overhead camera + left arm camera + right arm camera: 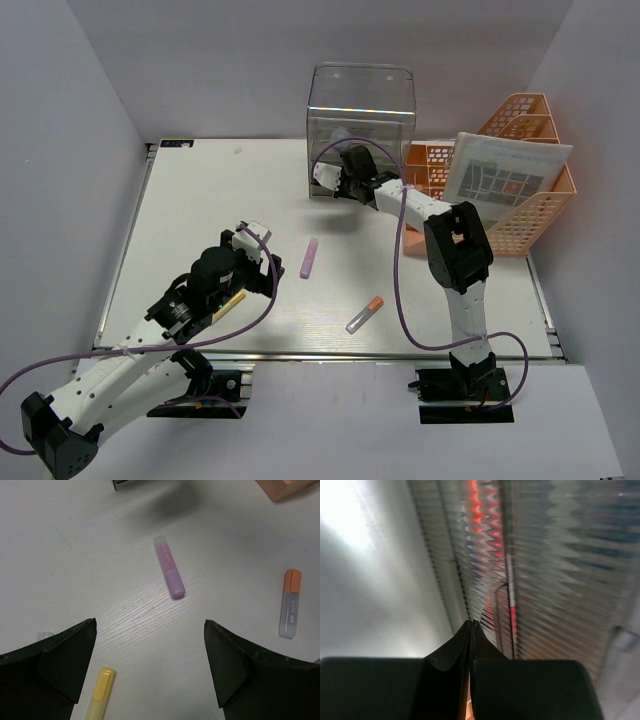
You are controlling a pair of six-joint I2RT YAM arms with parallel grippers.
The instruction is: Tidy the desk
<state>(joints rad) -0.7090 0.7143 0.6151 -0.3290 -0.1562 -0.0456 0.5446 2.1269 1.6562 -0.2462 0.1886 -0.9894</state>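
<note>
The white desk (190, 200) carries three loose pens. A purple highlighter (310, 257) (169, 573) lies mid-desk, and an orange-capped marker (365, 314) (290, 602) lies nearer the front rail. A yellow highlighter (228, 305) (101, 692) rests under my left arm. Hovering just left of the purple highlighter, my left gripper (258, 258) (150, 625) is open and empty, with bare desk between its fingers. My right gripper (330, 182) (471, 622) is shut on nothing, its tips up against the ribbed front of the clear drawer box (360, 110) (545, 555).
An orange mesh tray rack (520, 210) stands at the back right with a printed sheet (505, 170) leaning in it; its corner (280, 490) shows in the left wrist view. Grey walls close in left, back and right.
</note>
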